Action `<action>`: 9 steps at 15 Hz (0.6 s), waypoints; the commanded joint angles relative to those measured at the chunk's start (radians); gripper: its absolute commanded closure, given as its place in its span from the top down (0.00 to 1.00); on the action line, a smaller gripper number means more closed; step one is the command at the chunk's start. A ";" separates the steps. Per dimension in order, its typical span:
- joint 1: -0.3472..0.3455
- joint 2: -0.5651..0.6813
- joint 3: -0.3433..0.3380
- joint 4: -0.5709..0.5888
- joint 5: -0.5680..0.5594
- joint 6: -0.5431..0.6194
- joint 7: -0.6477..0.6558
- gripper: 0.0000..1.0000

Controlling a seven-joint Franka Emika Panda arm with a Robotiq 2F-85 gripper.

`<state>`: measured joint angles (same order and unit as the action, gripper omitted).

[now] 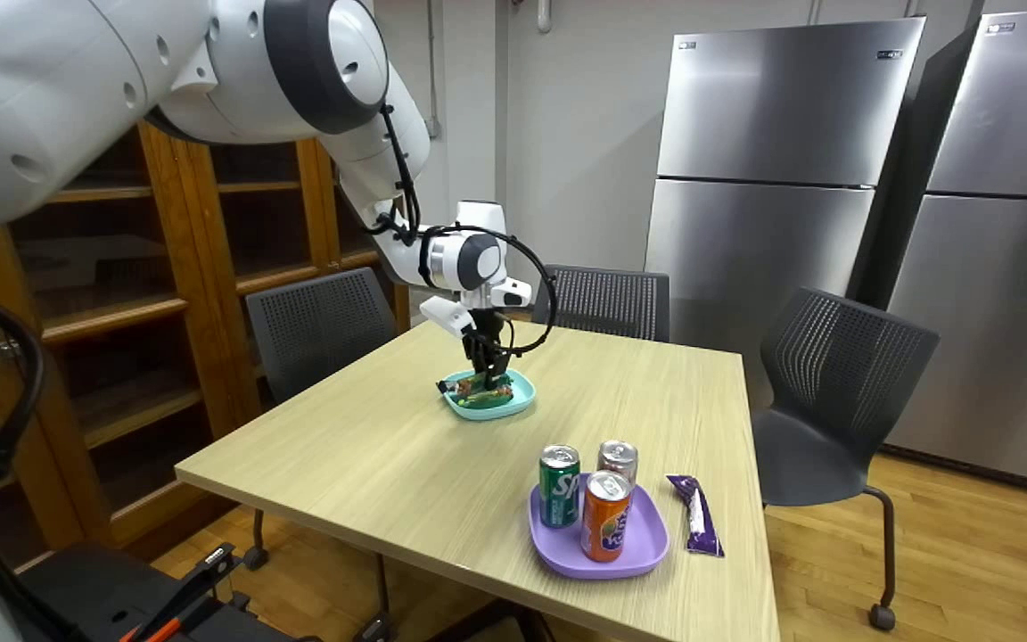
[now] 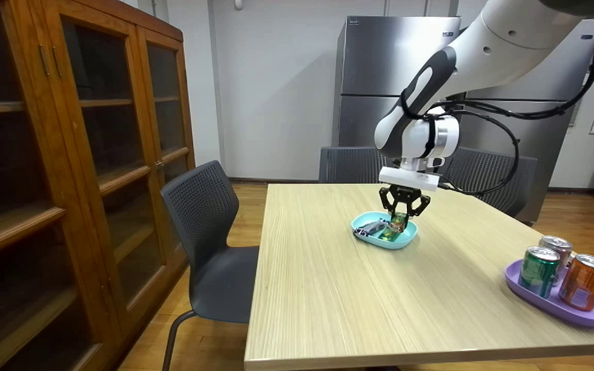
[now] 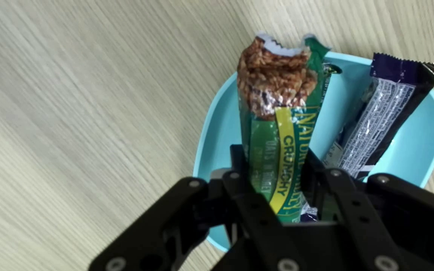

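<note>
My gripper (image 3: 275, 160) is shut on a green wrapped granola bar (image 3: 273, 130), with a finger pressed against each long side of it. The bar lies lengthwise between the fingers, its torn-looking printed end pointing up toward the wrist camera. Below is a turquoise tray (image 3: 216, 150), and in both exterior views the gripper (image 2: 400, 215) is low over it. Beside the held bar, a dark purple and black wrapped bar (image 3: 375, 120) rests in the tray, its end over the rim. More green wrapper shows under the held bar; I cannot tell whether it is a separate bar.
A purple tray (image 1: 542, 548) near the table's corner carries a green can (image 1: 560, 489), an orange can (image 1: 605, 522) and a silvery can (image 1: 618, 456). A purple wrapped bar (image 1: 699, 517) lies beside it. Dark chairs (image 1: 843, 392) surround the table (image 1: 371, 464).
</note>
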<state>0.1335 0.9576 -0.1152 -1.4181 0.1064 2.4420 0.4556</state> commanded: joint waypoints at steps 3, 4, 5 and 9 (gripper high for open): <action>0.000 0.030 0.003 0.058 -0.020 -0.040 -0.006 0.62; 0.004 0.031 -0.002 0.055 -0.024 -0.030 -0.002 0.64; 0.006 0.029 -0.003 0.050 -0.026 -0.023 -0.002 0.69; 0.007 0.018 -0.003 0.031 -0.033 -0.011 -0.007 0.98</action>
<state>0.1344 0.9775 -0.1153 -1.3967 0.0957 2.4371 0.4553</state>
